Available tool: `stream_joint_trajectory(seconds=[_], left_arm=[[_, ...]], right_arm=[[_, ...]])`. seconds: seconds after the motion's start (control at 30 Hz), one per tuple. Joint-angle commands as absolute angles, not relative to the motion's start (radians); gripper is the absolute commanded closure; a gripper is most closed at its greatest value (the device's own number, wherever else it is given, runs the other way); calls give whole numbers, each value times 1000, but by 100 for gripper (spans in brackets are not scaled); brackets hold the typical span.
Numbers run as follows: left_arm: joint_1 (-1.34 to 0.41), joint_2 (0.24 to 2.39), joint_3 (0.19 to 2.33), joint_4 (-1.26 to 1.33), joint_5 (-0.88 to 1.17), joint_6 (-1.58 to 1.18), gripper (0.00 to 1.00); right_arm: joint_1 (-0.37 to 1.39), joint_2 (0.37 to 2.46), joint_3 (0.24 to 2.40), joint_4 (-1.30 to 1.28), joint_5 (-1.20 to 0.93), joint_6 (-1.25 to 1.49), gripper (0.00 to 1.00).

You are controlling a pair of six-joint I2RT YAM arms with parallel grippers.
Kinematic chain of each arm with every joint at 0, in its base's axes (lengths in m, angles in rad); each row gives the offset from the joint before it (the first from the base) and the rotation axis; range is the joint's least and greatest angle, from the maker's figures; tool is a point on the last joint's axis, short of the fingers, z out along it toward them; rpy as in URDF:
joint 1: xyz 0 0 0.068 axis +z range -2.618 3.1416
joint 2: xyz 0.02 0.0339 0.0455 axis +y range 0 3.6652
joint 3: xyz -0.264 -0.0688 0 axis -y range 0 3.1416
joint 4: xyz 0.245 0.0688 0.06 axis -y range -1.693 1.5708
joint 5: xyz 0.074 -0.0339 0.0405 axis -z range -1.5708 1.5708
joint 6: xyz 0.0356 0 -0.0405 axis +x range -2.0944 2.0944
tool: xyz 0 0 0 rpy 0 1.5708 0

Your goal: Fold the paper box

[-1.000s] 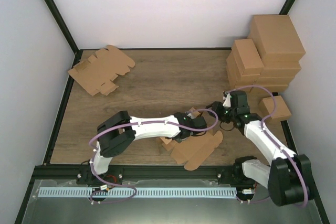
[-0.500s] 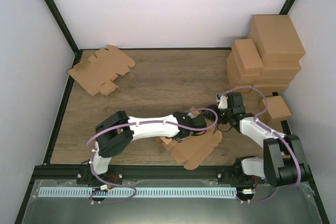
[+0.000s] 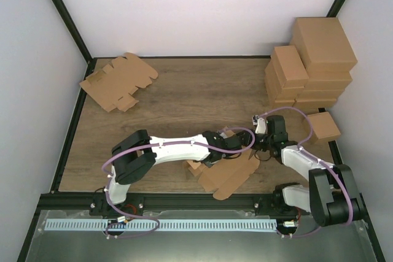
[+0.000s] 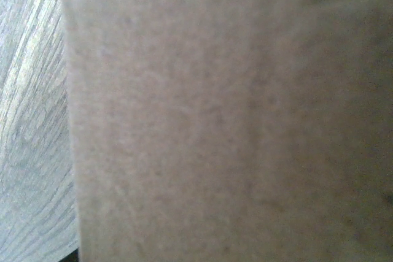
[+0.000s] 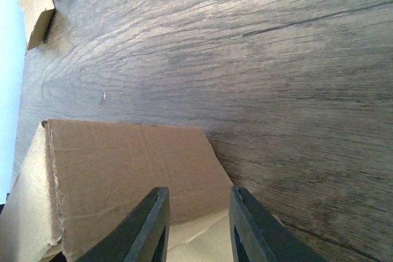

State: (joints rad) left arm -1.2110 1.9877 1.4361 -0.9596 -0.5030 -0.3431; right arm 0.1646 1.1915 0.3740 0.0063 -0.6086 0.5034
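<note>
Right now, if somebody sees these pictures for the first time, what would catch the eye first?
First, the two arms meeting over the partly folded paper box at the near middle of the table, the left gripper close against its cardboard and the right gripper, its jaws apart, at a raised flap. Next, the stack of brown cartons in the far right corner and the pile of flat cardboard blanks at the far left.
</note>
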Motion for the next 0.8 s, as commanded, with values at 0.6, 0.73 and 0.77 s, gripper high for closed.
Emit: stream_joint_trajectory(seconds=[0.6,0.73,0.77], left_arm=[[-1156,1913,1347,-906,-531,-306,59],[-1119,1903,1318,-911,-534,-305,59],[-1109,1897,1308,-911,-532,-305,59]], right_arm=[[206,893,253,323,-518,235,52],[207,1001,338,307,-533,161,52],[206,1031,359,304,-525,145,52]])
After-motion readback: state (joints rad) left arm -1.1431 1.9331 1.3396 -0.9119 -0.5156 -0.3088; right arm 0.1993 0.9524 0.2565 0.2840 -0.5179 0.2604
